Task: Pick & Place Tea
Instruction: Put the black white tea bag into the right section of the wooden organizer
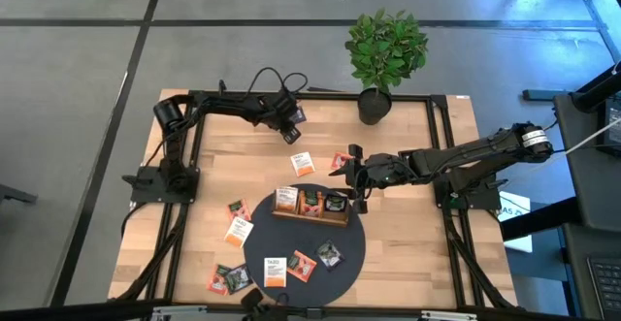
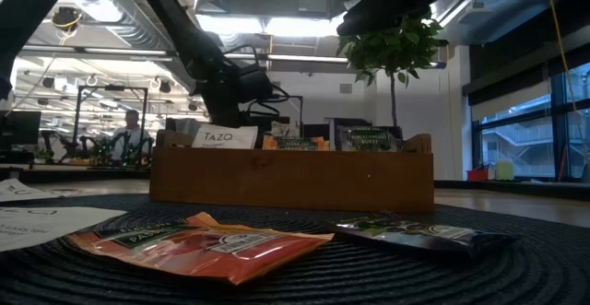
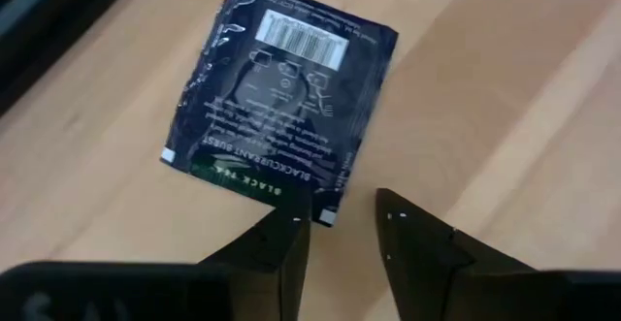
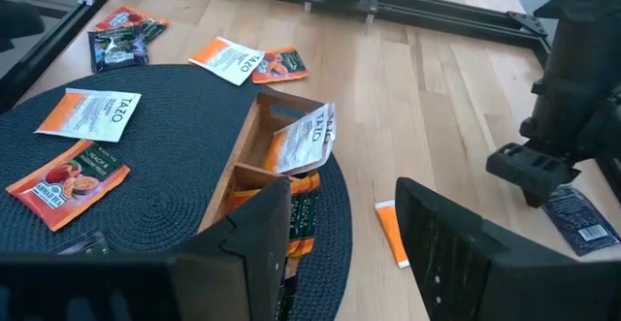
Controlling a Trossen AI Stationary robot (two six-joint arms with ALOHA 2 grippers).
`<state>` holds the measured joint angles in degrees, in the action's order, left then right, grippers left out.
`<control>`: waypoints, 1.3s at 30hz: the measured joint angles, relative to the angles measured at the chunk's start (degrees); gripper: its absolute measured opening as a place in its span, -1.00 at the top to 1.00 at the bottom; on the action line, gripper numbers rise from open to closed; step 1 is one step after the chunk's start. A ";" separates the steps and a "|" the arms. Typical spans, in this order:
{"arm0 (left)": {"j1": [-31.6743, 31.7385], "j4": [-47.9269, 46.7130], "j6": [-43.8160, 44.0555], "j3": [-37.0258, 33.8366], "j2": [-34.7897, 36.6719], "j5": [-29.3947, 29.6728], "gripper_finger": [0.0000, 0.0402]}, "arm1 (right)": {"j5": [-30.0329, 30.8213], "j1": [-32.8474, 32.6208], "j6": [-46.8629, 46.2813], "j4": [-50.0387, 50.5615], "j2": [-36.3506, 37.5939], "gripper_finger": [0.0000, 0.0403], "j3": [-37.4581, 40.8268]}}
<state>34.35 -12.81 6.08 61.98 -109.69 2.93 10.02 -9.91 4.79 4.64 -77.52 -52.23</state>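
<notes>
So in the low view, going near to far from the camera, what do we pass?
Orange tea sachet lying flat on the dark woven mat → wooden tray with sachets standing upright in it → left end effector hanging behind the tray → potted plant → the room beyond, with a person far off.

left gripper (image 1: 291,133) is hovering over the wooden table (image 1: 408,234) near a potted plant (image 1: 383,54); right gripper (image 1: 353,177) is reaching beside the tray (image 1: 310,214); sachets (image 1: 238,229) are lying scattered.
</notes>
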 joint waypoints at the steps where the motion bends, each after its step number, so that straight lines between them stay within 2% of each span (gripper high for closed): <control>1: 0.11 -0.20 0.01 0.00 0.00 0.03 0.43 | 0.00 0.00 -0.06 -0.01 0.00 0.07 0.00; 10: 0.13 -8.19 1.75 -0.04 0.20 -0.38 0.44 | -0.02 0.00 -0.19 0.03 -0.02 0.07 0.00; 18: -3.42 -16.39 4.11 -0.26 0.85 1.10 0.44 | -0.03 0.00 -3.46 2.38 -0.02 0.06 0.00; 28: -11.92 -28.27 11.14 -0.42 2.40 4.22 0.45 | -0.04 -0.15 -6.25 6.79 -0.07 0.06 0.02; 39: -25.89 -44.29 26.74 -0.80 2.21 8.64 0.47 | -0.07 -0.15 -6.10 6.82 -0.07 0.06 0.02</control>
<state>8.46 -57.10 32.81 61.18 -107.48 11.57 9.96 -10.07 -1.30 11.46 -77.58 -52.21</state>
